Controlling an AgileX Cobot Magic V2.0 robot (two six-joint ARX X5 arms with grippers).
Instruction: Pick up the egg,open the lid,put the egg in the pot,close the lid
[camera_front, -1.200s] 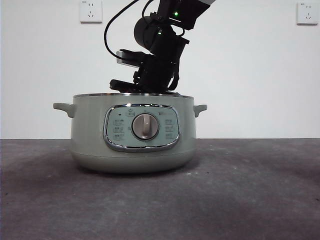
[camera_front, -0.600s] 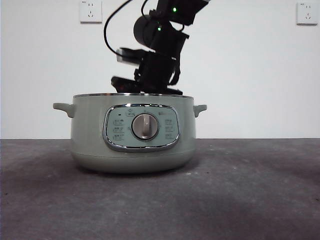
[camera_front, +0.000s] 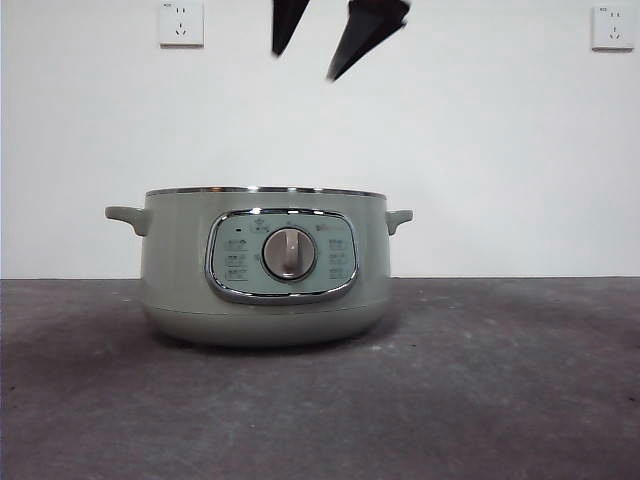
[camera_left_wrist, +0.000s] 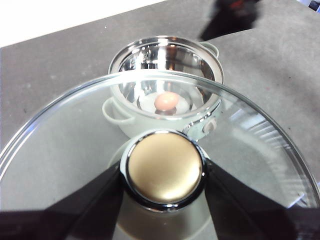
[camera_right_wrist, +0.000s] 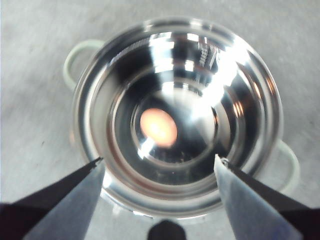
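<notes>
Egg (camera_right_wrist: 158, 127), the small brown-orange oval one, lay at the middle of the shiny steel floor of the large round sage-green electric pot (camera_front: 265, 270), directly under the right gripper (camera_right_wrist: 158, 162). That gripper hung above the open pot with its two black jaws spread wide and with nothing between them; in the front view only its two dark tips (camera_front: 340, 35) showed at the upper edge, well above the chrome rim of the pot. The left gripper (camera_left_wrist: 164, 172) was closed on the round knob (camera_left_wrist: 164, 168) of the shallow domed glass lid (camera_left_wrist: 65, 135), one jaw pressing each side of the knob, which looked golden in this light. The lid with its chrome rim was held in the air, away from the pot, and through the glass the pot (camera_left_wrist: 165, 87) and the egg (camera_left_wrist: 166, 101) inside it were visible further ahead of this gripper. The pot stood on the dark grey table (camera_front: 500, 400) with its grey dial (camera_front: 289, 253) and chrome-framed panel turned to the front camera. Behind it was a white wall with two sockets (camera_front: 181, 22).
</notes>
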